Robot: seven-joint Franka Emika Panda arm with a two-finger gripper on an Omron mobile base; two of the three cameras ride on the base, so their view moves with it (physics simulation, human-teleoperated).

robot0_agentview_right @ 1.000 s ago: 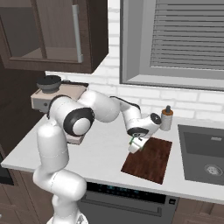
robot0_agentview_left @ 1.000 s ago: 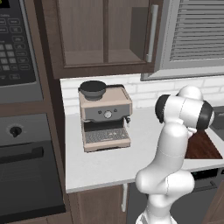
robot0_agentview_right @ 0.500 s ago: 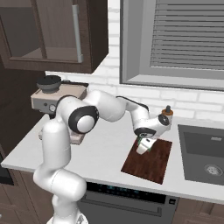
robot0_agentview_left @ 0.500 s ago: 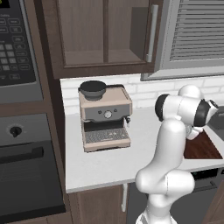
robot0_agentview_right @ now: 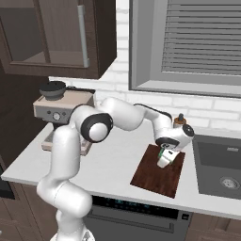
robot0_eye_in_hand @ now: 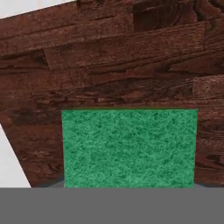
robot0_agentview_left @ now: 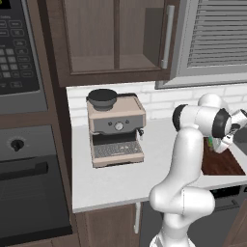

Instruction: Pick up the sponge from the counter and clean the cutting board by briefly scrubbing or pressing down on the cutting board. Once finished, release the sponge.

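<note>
My gripper, clamped on the sponge, hovers over the cutting board (next: press down).

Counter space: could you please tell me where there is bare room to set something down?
The counter is bare between the coffee machine and the cutting board, and along its front edge. It is crowded at the board, where the gripper holds the sponge, beside the sink.

White brick wall, a shuttered window at 1 o'clock, dark wood cabinets at 11, black oven at 9, dark sink at 3
</note>
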